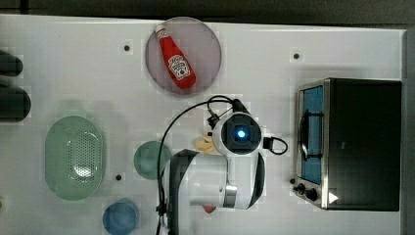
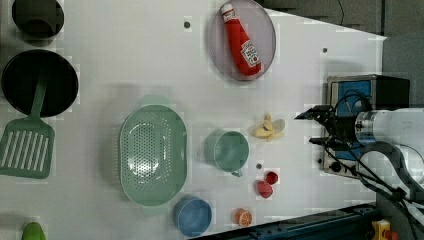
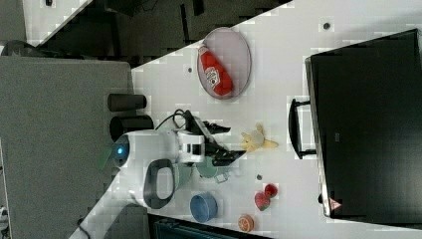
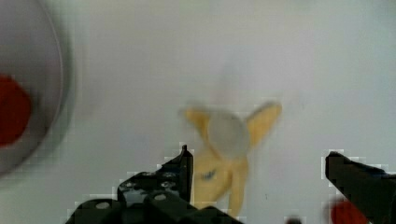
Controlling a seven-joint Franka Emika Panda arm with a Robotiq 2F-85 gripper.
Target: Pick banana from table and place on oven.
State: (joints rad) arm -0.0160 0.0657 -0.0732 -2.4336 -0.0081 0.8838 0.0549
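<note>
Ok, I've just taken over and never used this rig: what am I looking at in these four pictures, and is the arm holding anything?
It is one robot arm with a two-fingered gripper. Three pictures come from fixed cameras looking down at the white table; the fourth comes from a camera on the wrist, looking past the fingers. The gripper is open and holds nothing. The peeled toy banana lies on the table below it. Also on the table: the oven, a ketchup bottle on a plate, a green colander, a green cup, a blue bowl, two strawberries and an orange slice.
</note>
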